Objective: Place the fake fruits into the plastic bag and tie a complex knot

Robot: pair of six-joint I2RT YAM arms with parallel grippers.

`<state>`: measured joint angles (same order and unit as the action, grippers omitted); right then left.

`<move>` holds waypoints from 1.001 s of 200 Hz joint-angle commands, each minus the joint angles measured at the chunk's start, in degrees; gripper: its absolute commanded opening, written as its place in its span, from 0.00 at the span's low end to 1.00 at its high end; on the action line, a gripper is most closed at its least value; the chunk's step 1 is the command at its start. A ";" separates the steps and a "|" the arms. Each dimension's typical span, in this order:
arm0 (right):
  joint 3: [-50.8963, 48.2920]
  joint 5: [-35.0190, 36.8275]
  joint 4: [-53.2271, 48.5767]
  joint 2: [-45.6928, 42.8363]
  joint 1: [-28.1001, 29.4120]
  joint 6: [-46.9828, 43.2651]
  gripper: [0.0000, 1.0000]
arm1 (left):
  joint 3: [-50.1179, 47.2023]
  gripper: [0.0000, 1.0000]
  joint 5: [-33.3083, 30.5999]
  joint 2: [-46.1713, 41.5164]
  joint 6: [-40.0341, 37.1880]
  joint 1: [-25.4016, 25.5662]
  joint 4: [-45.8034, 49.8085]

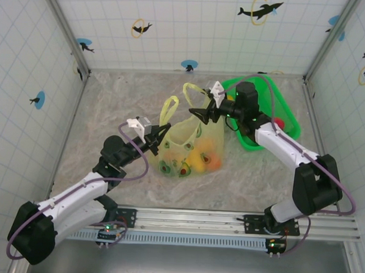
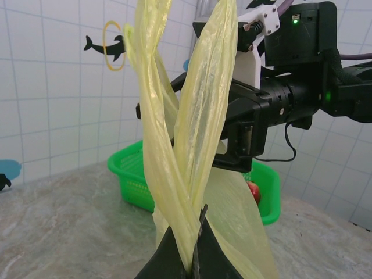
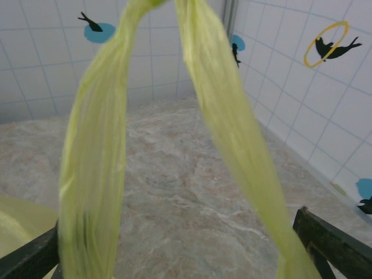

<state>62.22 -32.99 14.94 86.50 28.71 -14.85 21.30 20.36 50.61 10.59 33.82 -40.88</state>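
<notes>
thin yellow-green plastic bag sits on the counter holding the fake fruits, left gripper jaws pinched shut on one handle, right gripper jaws wide around the other loop, which could slip free untied.

Bare marbled worktop lies open to the left of and in front of the translucent pale yellow plastic bag. A bright green rectangular plastic tray blocks the back right corner. Tiled walls close three sides.
</notes>
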 commanded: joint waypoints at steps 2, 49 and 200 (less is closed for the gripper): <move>-1.84 7.66 5.95 -2.34 1.20 -1.39 0.82 | -0.32 0.00 0.87 -0.63 -0.02 0.45 -2.16; -4.05 10.29 5.67 -5.67 1.62 -4.70 0.07 | -0.30 0.00 1.13 -0.44 -0.03 0.48 -2.18; -10.72 39.06 14.77 -9.43 13.08 -6.21 0.64 | -0.23 0.00 2.20 -0.87 -0.10 0.45 -1.92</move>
<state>50.70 1.69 25.80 76.60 42.44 -20.60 21.30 21.45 50.61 10.59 33.80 -40.86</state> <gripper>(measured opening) 0.684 0.047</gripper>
